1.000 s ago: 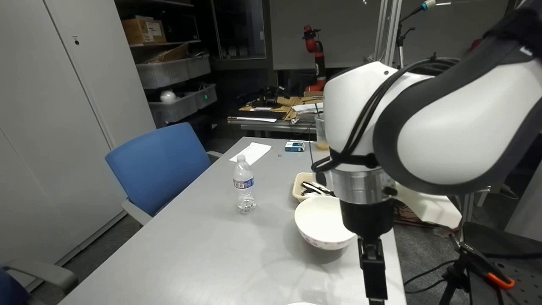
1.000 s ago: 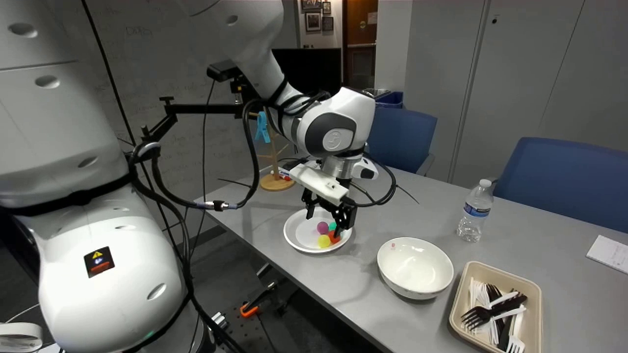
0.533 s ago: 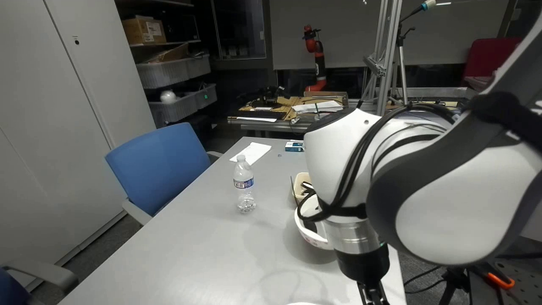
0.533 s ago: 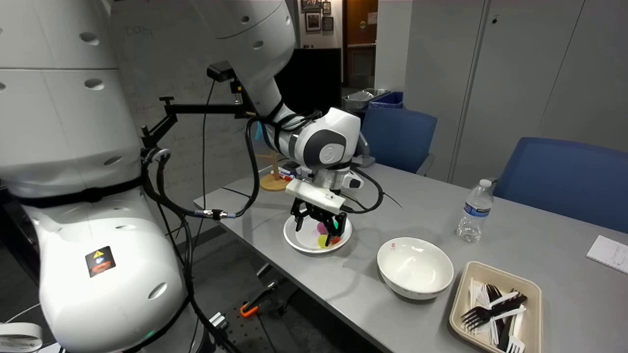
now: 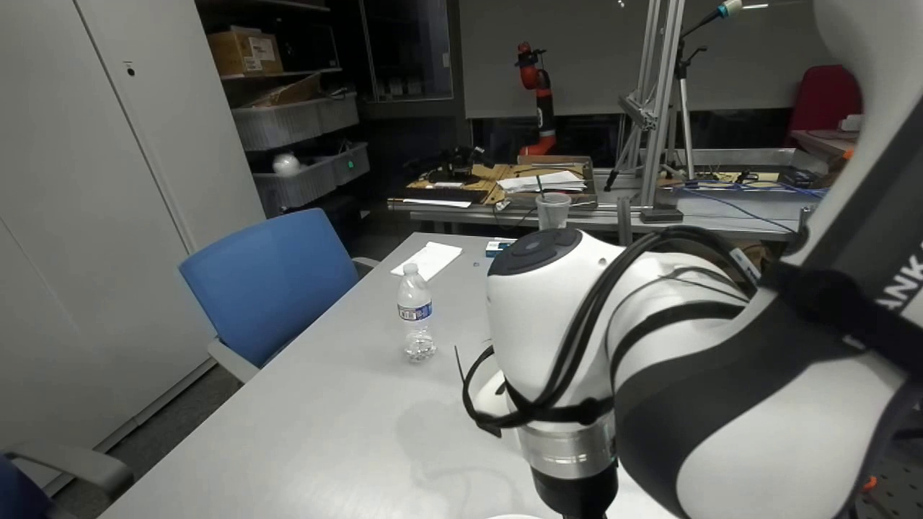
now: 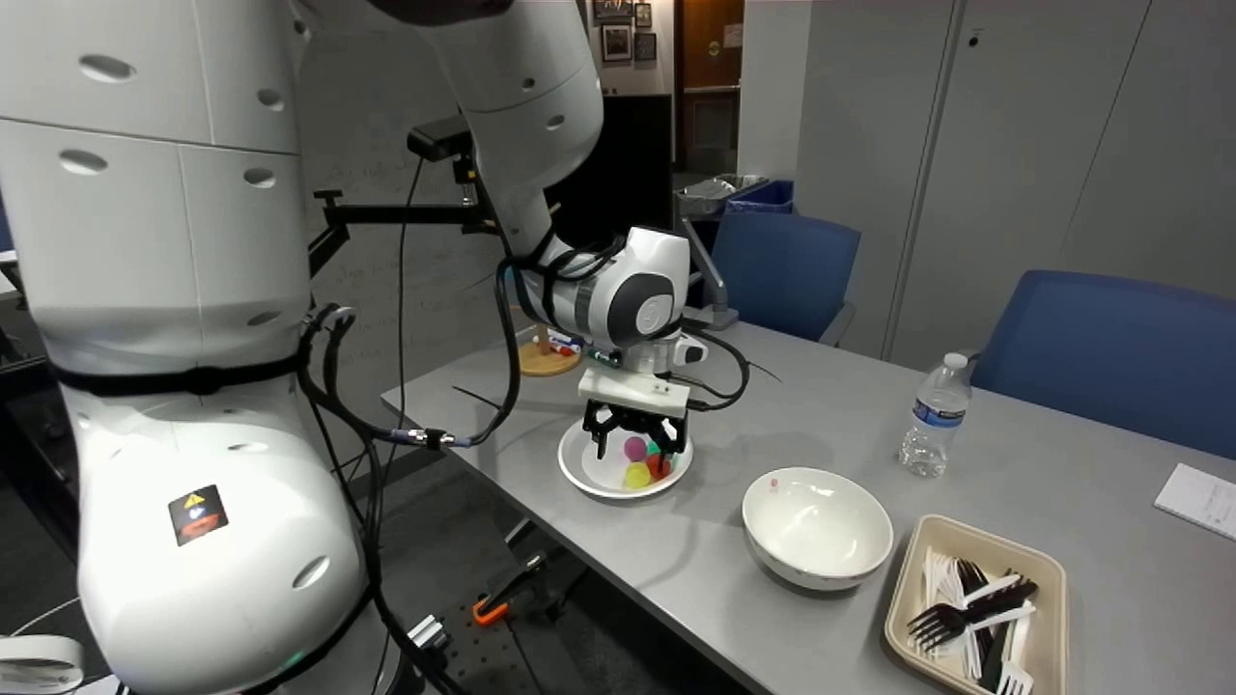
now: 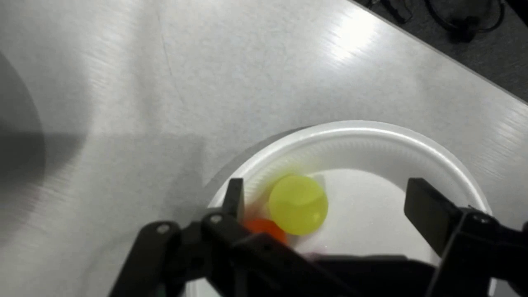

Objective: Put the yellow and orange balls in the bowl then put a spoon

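Observation:
On a white plate (image 6: pixel 577 475) lie the yellow ball (image 6: pixel 636 475) and the orange ball (image 6: pixel 652 470), side by side. My gripper (image 6: pixel 632 458) hovers low over that plate, jaws wide apart. In the wrist view the yellow ball (image 7: pixel 298 204) shows between the open fingers, nearer the left one; neither finger grips it. Part of the orange ball (image 7: pixel 264 227) peeks out from behind the left finger (image 7: pixel 234 196). The white bowl (image 6: pixel 819 526) stands apart on the table, nothing in it but a small pink mark on its inner wall. No spoon can be made out among the cutlery.
Purple (image 6: pixel 635 448) and green (image 6: pixel 654 447) balls share the plate. Beyond the bowl sits a beige tray (image 6: pixel 1051 618) of black and white plastic cutlery, forks among it. A water bottle (image 6: pixel 935 420) stands upright farther back. The plate lies near the table's edge (image 7: pixel 437 51).
The arm has come down and shifted, bringing the gripper lower over the plate and the balls. Its fingers have stayed open; balls, plate and bowl have not visibly moved.

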`<state>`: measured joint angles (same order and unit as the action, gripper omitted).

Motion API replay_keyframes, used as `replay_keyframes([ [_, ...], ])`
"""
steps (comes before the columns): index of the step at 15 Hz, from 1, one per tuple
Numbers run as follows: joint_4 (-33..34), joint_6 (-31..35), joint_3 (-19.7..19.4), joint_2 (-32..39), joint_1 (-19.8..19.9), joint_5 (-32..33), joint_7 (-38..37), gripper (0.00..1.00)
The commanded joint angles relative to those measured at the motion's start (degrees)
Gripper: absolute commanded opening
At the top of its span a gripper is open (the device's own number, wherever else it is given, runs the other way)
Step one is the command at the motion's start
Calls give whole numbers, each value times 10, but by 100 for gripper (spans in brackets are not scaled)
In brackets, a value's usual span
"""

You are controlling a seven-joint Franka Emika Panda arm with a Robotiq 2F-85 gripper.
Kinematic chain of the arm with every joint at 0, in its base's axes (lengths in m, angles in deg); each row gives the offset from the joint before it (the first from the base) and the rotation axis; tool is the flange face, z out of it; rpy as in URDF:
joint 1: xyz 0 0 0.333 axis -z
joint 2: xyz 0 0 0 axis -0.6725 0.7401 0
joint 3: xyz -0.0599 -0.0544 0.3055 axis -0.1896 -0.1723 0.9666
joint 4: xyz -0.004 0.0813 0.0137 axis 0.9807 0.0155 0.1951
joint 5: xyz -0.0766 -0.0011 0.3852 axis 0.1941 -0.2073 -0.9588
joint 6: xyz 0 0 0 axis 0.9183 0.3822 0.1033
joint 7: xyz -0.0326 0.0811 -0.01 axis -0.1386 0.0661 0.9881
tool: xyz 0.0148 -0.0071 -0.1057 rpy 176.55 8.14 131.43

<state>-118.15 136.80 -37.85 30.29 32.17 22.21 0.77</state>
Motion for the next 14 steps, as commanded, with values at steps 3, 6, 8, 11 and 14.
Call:
replay_keyframes([
  [3,21,50,0,48,-3,55,-14,94],
  [6,23,62,0,59,-3,67,-18,93],
  [8,23,67,1,62,-3,71,-20,91],
  [11,25,68,2,66,-3,71,-20,80],
  [14,28,66,2,67,-3,71,-21,54],
])
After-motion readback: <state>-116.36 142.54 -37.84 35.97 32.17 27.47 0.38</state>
